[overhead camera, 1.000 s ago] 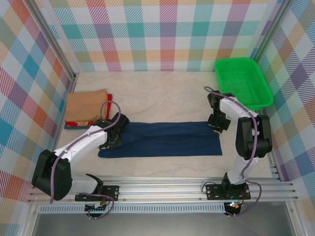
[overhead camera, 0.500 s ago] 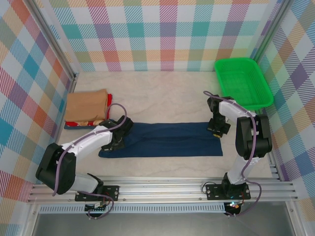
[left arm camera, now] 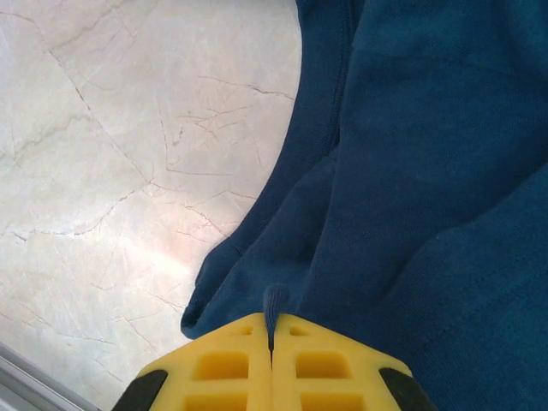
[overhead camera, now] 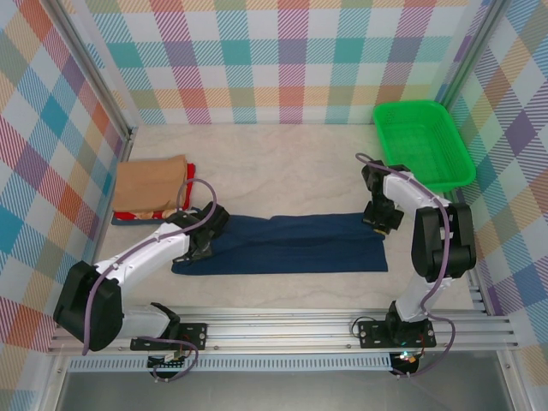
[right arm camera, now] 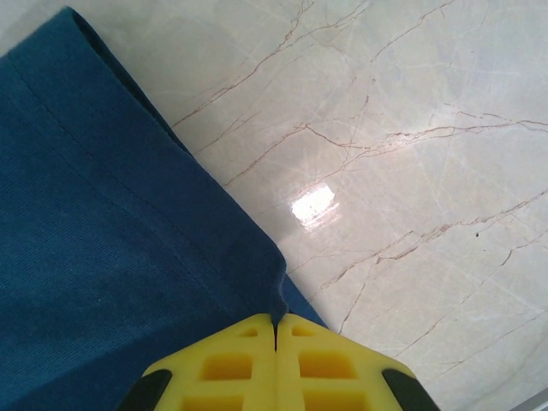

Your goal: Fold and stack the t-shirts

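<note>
- One dark navy cloth t-shirt (overhead camera: pixel 291 244) lies folded into a long strip across the middle of the pale marble desk (overhead camera: pixel 282 171).
- Two grippers have hold of it. The left gripper (left arm camera: pixel 271 334), its yellow fingers pressed together, pinches a small ridge of cloth at the strip's left end.
- The right gripper (right arm camera: pixel 276 325), closed the same way, pinches the hem at the strip's far right corner.
- Three folded t-shirts are stacked by the left wall: a tan one (overhead camera: pixel 150 182) on top, a red one (overhead camera: pixel 190 174) beneath it, and a blue one (overhead camera: pixel 137 220) lowest, showing only its edge.
- One green plastic basket (overhead camera: pixel 424 145) stands in the far right corner, apart from the navy t-shirt.
</note>
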Motion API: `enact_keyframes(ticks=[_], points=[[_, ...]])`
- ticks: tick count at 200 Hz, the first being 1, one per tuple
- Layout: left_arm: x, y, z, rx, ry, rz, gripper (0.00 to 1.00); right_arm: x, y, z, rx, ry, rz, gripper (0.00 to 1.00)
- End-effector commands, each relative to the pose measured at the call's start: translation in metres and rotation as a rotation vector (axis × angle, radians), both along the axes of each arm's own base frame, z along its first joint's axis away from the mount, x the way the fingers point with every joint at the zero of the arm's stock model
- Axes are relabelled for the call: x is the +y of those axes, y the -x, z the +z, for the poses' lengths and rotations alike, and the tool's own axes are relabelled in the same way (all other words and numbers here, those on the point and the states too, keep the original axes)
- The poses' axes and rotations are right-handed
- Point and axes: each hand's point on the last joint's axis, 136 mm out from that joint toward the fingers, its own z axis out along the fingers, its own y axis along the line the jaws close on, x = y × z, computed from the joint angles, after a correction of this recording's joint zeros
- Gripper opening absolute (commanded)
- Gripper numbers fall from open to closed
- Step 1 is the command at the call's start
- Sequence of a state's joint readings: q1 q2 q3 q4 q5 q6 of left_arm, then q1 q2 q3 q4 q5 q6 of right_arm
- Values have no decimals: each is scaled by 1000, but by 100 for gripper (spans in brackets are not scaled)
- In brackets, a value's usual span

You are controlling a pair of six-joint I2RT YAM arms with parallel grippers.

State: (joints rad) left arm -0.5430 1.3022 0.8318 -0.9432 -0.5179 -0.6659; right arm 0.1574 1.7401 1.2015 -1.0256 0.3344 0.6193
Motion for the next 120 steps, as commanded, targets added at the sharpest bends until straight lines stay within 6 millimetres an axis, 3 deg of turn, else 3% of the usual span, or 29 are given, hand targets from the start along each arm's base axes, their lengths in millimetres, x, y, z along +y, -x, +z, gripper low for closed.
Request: enact_keyframes(ticks=[1, 28, 43, 50, 59, 71, 80, 109, 120], points=[[4, 4, -1, 4, -30, 2, 0, -7, 8, -3, 34, 36, -12, 0], [-4, 4, -17, 59, -15, -8, 0, 0, 8, -15, 67, 7, -12, 0], [-7, 3, -25, 87, -19, -8, 0, 2, 9, -17, 74, -3, -12, 11], [-6, 3, -26, 94, -30, 1, 5, 2, 9, -16, 71, -2, -17, 17], [-4, 3, -24, 97, -45, 14, 19, 1, 11, -14, 67, 9, -21, 25], [-3, 0, -15, 77, -52, 31, 41, -3, 12, -7, 44, 25, -27, 36], [-4, -3, -4, 47, -40, 38, 49, -4, 11, 1, 19, 29, -29, 40], [-15, -21, 38, -83, 48, 31, 57, 3, 6, 28, -68, 18, -7, 37], [-26, -32, 39, -96, 117, 20, 55, 14, 3, 34, -102, 0, 23, 33]])
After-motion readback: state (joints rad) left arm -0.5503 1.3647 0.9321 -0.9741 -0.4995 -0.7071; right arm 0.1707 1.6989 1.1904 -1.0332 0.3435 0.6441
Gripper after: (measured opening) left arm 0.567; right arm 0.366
